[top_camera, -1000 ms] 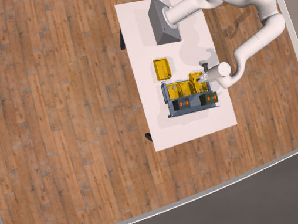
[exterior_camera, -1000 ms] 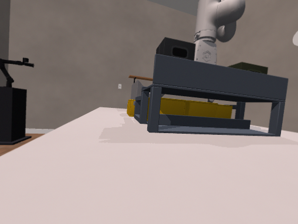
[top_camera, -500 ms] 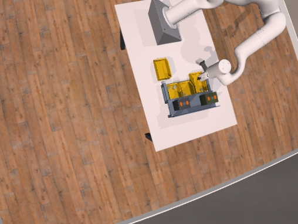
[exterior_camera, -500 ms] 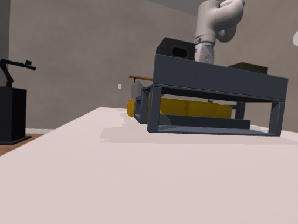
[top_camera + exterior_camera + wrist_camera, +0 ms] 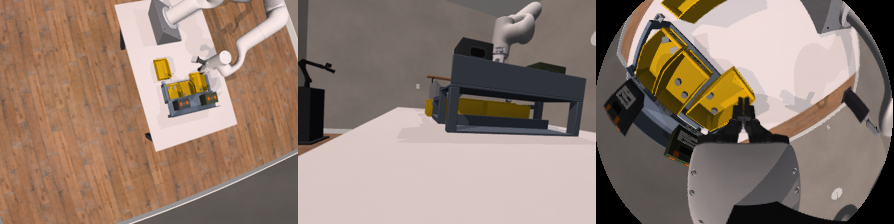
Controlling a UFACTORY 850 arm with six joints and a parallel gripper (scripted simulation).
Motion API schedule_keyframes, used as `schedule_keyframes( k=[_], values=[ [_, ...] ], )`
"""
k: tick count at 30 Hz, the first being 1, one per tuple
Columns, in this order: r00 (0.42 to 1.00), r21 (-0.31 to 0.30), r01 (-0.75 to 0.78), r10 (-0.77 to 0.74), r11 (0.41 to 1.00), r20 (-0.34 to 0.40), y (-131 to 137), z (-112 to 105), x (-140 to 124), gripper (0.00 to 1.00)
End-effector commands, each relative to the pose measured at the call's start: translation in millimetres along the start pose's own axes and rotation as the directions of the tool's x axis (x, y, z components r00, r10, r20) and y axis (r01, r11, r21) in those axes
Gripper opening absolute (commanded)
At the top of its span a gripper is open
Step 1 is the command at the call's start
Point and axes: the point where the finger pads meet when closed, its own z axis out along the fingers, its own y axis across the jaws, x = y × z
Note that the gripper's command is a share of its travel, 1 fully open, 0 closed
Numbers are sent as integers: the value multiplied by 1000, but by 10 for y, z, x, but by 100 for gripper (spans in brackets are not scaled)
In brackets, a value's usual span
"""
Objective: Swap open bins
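Wrist view: narrow, closed black metal gripper jaws [image 5: 202, 71] beside the glossy yellow open-topped bin with 2 grey parts [image 5: 198, 78] [image 5: 721, 100], which juts from the blue-grey shelf [image 5: 192, 111] [image 5: 518, 74] [image 5: 648, 125], long axis front-to-back, open front outward; the smooth yellow empty bin [image 5: 162, 69] [image 5: 691, 9] lies on the table.

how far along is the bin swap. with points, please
Looks done: the empty bin [image 5: 162, 69] [image 5: 429, 108] [image 5: 691, 9] stands on the table, off the shelf [image 5: 195, 99] [image 5: 515, 76] [image 5: 646, 122].
Under way: the parts bin [image 5: 198, 82] [image 5: 522, 111] [image 5: 721, 97] juts out past its neighbours, parts inside, the shut gripper [image 5: 202, 71] [image 5: 743, 104] at its front.
Left: seat it level behind the lip, then move the arm clear.
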Motion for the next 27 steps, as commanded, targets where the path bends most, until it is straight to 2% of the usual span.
schedule_keyframes(
  k=[1,4,6,7,9,27],
  values=[
    [962,39,272,-273,962,24,233,58,63,0],
    [917,47,398,-399,916,19,301,78,86,0],
    [917,47,398,-399,916,19,301,78,86,0],
    [858,65,512,-514,857,22,315,82,91,0],
    [821,77,567,-570,820,24,331,87,97,0],
    [818,77,572,-575,817,24,336,89,99,0]
  ],
)
